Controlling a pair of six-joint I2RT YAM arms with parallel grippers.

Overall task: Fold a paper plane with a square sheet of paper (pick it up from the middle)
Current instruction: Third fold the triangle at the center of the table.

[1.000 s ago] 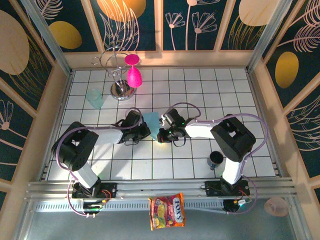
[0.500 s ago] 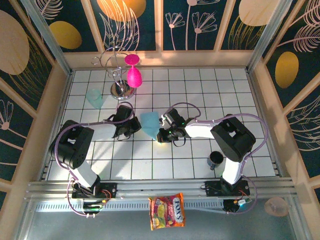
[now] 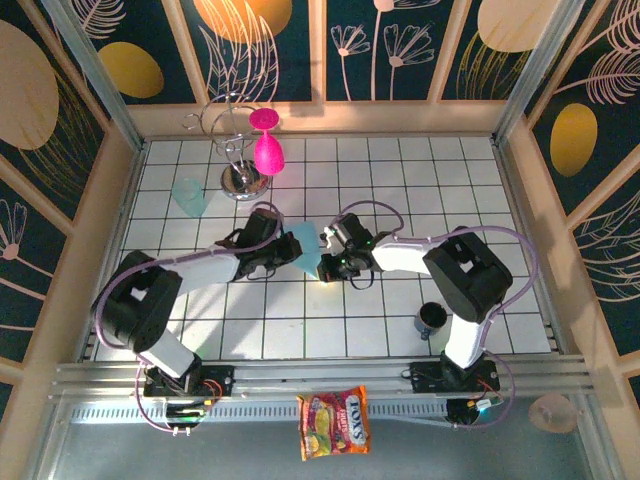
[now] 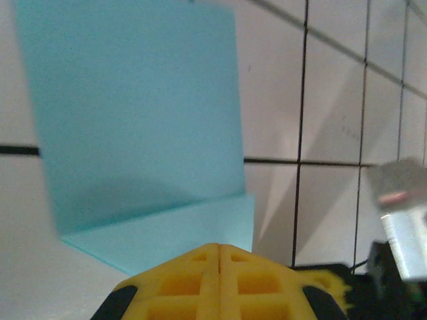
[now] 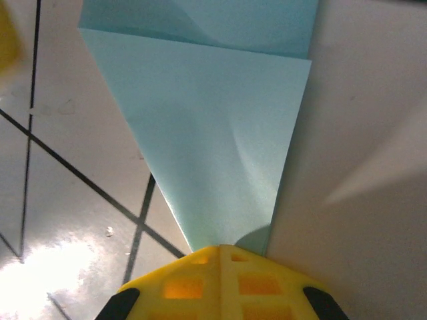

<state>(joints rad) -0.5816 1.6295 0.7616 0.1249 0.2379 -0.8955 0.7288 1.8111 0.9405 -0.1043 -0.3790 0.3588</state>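
Gridded tabletop (image 3: 420,190) under creased paper (image 5: 213,133)

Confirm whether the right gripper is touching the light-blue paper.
Touching. In the right wrist view, the paper tapers into the right gripper, its narrow end clamped in the shut jaws.

Top camera looks steeply down on the whole table (image 3: 380,322); the 2 wrist cameras press in close on the paper (image 3: 307,245) from opposite sides, all 3 sharing it.
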